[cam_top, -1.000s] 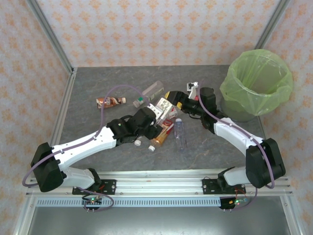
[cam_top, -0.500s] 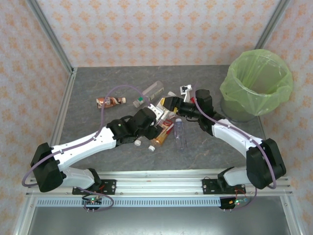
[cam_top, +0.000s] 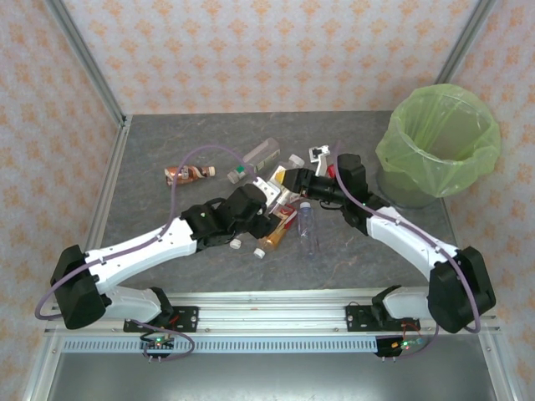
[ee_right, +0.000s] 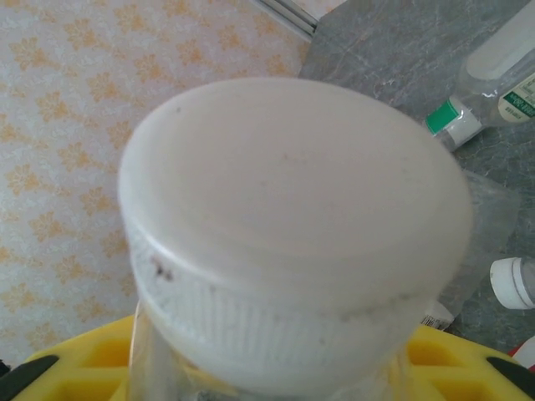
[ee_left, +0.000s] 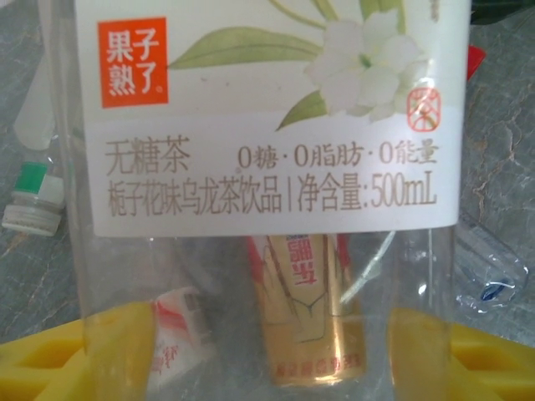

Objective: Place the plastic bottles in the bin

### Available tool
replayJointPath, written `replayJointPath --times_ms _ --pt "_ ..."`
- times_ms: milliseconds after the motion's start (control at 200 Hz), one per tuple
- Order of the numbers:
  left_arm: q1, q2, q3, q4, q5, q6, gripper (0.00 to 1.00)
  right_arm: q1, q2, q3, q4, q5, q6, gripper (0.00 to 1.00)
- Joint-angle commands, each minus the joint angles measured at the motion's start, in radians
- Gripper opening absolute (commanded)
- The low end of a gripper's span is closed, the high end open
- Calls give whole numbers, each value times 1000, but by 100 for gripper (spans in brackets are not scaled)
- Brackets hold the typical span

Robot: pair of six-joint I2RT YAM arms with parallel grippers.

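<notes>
My left gripper (ee_left: 267,363) is shut on a clear plastic bottle (ee_left: 267,125) with a white flowered label, gripped across its bare lower part between the yellow fingers (ee_left: 109,355). Behind it lies a gold and red labelled bottle (ee_left: 309,309). My right gripper (ee_right: 276,372) is shut on the neck of a bottle whose wide white cap (ee_right: 292,217) faces the camera. From above, both grippers meet over the pile, left (cam_top: 264,197) and right (cam_top: 290,179). The lime-green lined bin (cam_top: 436,142) stands at the far right.
Loose bottles lie around the pile: a brown one (cam_top: 188,173) at the left, a clear one with a green cap (cam_top: 255,157), a clear one (cam_top: 308,227) in front, an orange one (cam_top: 272,238). Walls close the back and both sides.
My right gripper has shifted slightly left and turned with its bottle, and its elbow has swung lower right. The left arm has barely moved.
</notes>
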Motion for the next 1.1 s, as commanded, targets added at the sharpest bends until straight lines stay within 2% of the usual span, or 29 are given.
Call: replayJointPath --times_ms 0,105,205,415,485,581,651,851,1096 --pt "4 -49 -2 18 -73 -39 84 0 -77 2 -31 188 -130 3" --pt "4 -72 -17 33 -121 -51 100 -7 -115 75 -181 381 -203 2" --pt "4 -89 -25 33 -214 -65 100 -33 -134 143 -266 524 -243 1" --pt "4 -92 -19 14 -504 -121 100 -75 -166 289 -375 642 -393 1" --pt "7 -78 -10 -3 -569 -146 100 -89 -179 331 -399 699 -444 2" --pt "13 -60 1 -19 -584 -162 100 -111 -208 346 -351 763 -535 2" --pt "16 -48 3 -23 -583 -161 100 -128 -234 347 -287 772 -602 2" --pt "24 -23 7 -28 -575 -158 100 -200 -255 423 -240 823 -737 2" --pt "26 6 19 -39 -600 -148 100 -320 -249 454 -179 993 -870 2"
